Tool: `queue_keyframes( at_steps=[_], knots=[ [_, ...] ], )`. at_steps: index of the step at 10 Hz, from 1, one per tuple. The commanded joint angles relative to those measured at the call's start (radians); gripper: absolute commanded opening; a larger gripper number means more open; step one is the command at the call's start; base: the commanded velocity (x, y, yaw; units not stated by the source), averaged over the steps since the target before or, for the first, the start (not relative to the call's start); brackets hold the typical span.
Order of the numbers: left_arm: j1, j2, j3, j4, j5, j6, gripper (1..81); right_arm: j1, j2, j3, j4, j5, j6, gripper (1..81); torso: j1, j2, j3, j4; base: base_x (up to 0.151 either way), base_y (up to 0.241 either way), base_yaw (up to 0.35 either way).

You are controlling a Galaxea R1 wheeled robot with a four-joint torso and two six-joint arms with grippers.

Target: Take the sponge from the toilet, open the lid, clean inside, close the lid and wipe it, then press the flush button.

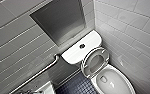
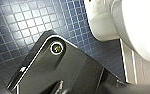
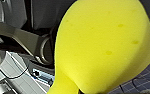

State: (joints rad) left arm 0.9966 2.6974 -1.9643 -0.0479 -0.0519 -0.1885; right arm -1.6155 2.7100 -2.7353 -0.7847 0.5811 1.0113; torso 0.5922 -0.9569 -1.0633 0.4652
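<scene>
In the head view the white toilet (image 1: 116, 83) stands in the corner with its bowl uncovered. The lid (image 1: 95, 61) is raised and leans back against the cistern (image 1: 76, 51). A small round dark flush button (image 1: 82, 46) sits in the middle of the cistern top. The bright yellow sponge (image 3: 103, 47) looms close in the right wrist view, squeezed narrow at its near end where my right gripper is shut on it. The left wrist view looks down past the toilet's white base (image 2: 103, 22) to the floor; nothing is held there.
A grey recessed niche (image 1: 58, 18) is set in the wall above the cistern. A metal grab bar (image 1: 38, 73) slants along the left wall. A tiled wall (image 1: 133, 32) runs close along the toilet's right. Dark blue small-tiled floor (image 2: 21, 25) lies left of the bowl.
</scene>
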Motion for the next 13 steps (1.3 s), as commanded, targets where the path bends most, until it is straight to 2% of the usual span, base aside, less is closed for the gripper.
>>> queue_keyframes(
  at_steps=[1, 4, 5, 6, 7, 10, 11, 13],
  knots=[
    [-0.209, -0.093, 0.041, -0.184, 0.070, -0.098, 81.1, -0.050, 0.015, 0.008, -0.042, -0.030, 0.003, 1.0, 0.000, 0.000, 0.000, 0.000, 0.000, 0.000, 0.000],
    [-0.338, -0.088, 0.025, -0.201, 0.063, -0.238, 81.1, -0.051, 0.020, 0.007, -0.042, -0.030, 0.004, 1.0, 0.000, 0.000, 0.000, 0.000, 0.000, 0.000, 0.000],
    [-0.354, -0.074, -0.008, -0.219, 0.047, -0.360, 81.1, -0.051, 0.020, 0.010, -0.042, -0.030, 0.004, 1.0, 0.000, 0.000, 0.000, 0.000, 0.000, 0.000, 0.000],
    [-0.365, -0.053, -0.042, -0.224, 0.002, -0.484, 81.1, -0.050, 0.024, 0.010, -0.042, -0.030, 0.004, 1.0, 0.000, 0.000, 0.000, 0.000, 0.000, 0.000, 0.000],
    [-0.379, -0.040, -0.059, -0.224, -0.034, -0.566, 81.1, -0.048, 0.029, 0.007, -0.041, -0.030, 0.004, 1.0, 0.000, 0.000, 0.000, 0.000, 0.000, 0.000, 0.000],
    [-0.442, -0.031, -0.061, -0.224, -0.065, -0.742, 81.1, -0.047, 0.027, 0.007, -0.039, -0.030, 0.006, 1.0, 0.000, 0.000, 0.000, 0.000, 0.000, 0.000, 0.000],
    [-0.469, -0.030, -0.059, -0.224, -0.065, -0.767, 81.1, -0.045, 0.027, 0.007, -0.038, -0.030, 0.006, 1.0, 0.000, 0.000, 0.000, 0.000, 0.000, 0.000, 0.000],
    [-0.505, -0.033, -0.054, -0.214, -0.071, -0.767, 81.1, -0.047, 0.029, 0.007, -0.038, -0.030, 0.004, 1.0, 0.000, 0.000, 0.000, 0.000, 0.000, 0.000, 0.000]
  ],
)
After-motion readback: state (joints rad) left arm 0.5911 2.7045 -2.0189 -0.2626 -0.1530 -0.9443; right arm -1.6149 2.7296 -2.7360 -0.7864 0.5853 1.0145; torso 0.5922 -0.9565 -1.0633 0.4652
